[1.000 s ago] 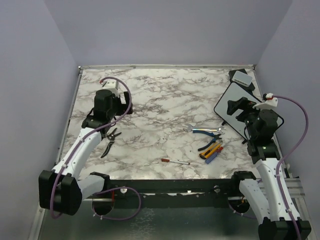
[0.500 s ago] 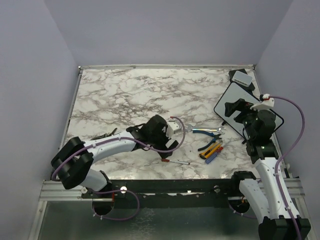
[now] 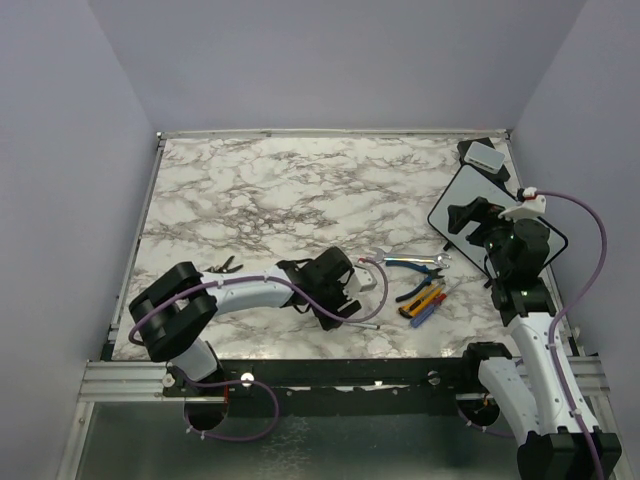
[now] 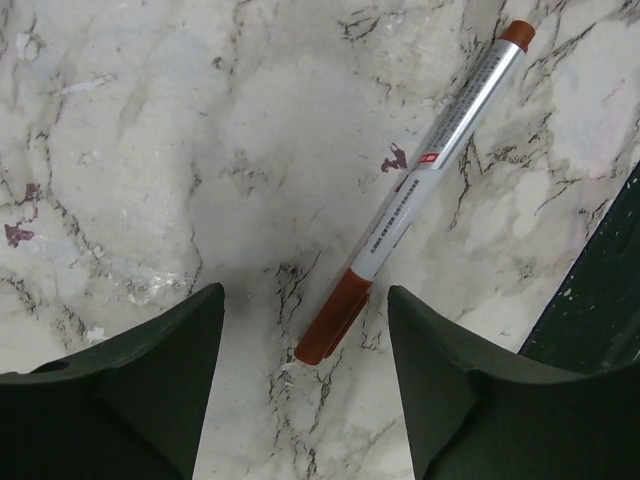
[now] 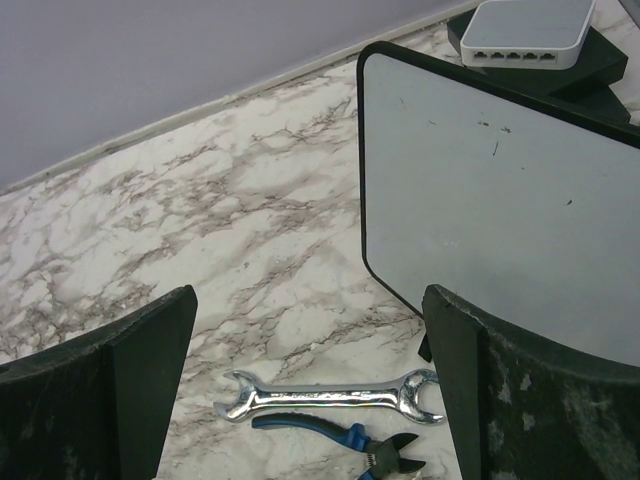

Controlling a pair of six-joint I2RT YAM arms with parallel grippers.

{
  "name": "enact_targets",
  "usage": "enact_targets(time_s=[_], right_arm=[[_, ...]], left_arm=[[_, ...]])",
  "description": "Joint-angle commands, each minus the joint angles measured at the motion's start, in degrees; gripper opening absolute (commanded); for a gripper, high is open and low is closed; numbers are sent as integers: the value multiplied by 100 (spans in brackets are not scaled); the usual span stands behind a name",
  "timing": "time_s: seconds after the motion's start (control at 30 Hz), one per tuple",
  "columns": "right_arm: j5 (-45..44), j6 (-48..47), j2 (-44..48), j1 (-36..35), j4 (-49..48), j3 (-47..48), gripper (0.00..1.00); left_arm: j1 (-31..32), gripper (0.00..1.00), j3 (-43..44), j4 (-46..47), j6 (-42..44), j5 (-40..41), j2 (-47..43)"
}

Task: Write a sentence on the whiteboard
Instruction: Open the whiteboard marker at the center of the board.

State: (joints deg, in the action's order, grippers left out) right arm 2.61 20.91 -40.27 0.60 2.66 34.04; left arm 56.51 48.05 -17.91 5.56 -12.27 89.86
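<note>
No legible words on the whiteboard (image 3: 480,188): only a few faint dark specks and one short stroke on its white face, clearest from the right wrist (image 5: 500,210). Flat, smooth and rectangular, with a thin black frame and rounded corners. Propped up at a tilt on the far right of the marble-patterned counter (image 3: 280,200), just near of a small grey-white block (image 5: 525,30) with a row of ports, on a black base (image 5: 605,70). Long axis on a diagonal, from far left toward near right; a near part hidden under the right arm.

On the marker (image 4: 415,190), lines of fine dark print along a silvery barrel and a small red patch, all too small to read. Slim and round, with a red-brown cap at one end and a red-brown plug at the other. Flat on the counter close to its near edge, well apart from the whiteboard.

Left tool (image 4: 305,296) open, dark fingers (image 4: 150,380) either side of the marker's cap end, gripping nothing, no contact visible. Right tool (image 5: 308,300) spread wide and empty, poised above the counter at the whiteboard's left edge, with a shiny steel open-ended wrench (image 5: 330,395) and blue-handled pliers (image 5: 335,437) below it in that view.
</note>
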Motion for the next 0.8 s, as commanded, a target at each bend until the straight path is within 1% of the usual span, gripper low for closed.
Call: enact_targets(time_s=[0.0,0.07,0.3,0.37,0.43,0.5,0.67,0.77], right_arm=[[18,-63,-44,19,-164,-99,99],[20,-55,-85,19,-173,-98,99],[20,-12,-81,19,-134,-136,99],[20,-2,-54,19,-113,-135,99],[39,14,-35,19,-102,-151,99],[130,27,-40,19,-99,-161,99],[795,68,-285,19,-96,-125,99],[1723,25,-615,19,35,43,99]], left_arm=[[256,61,77,-172,111,143,197],[400,52,73,-184,151,326,194],[983,27,80,-226,229,739,245],[1047,20,87,-230,224,812,254],[1070,9,87,-234,201,879,232],[1070,1,67,-232,155,967,123],[1065,0,-67,-88,170,1428,-540],[1056,0,-205,75,295,1820,-1212]])
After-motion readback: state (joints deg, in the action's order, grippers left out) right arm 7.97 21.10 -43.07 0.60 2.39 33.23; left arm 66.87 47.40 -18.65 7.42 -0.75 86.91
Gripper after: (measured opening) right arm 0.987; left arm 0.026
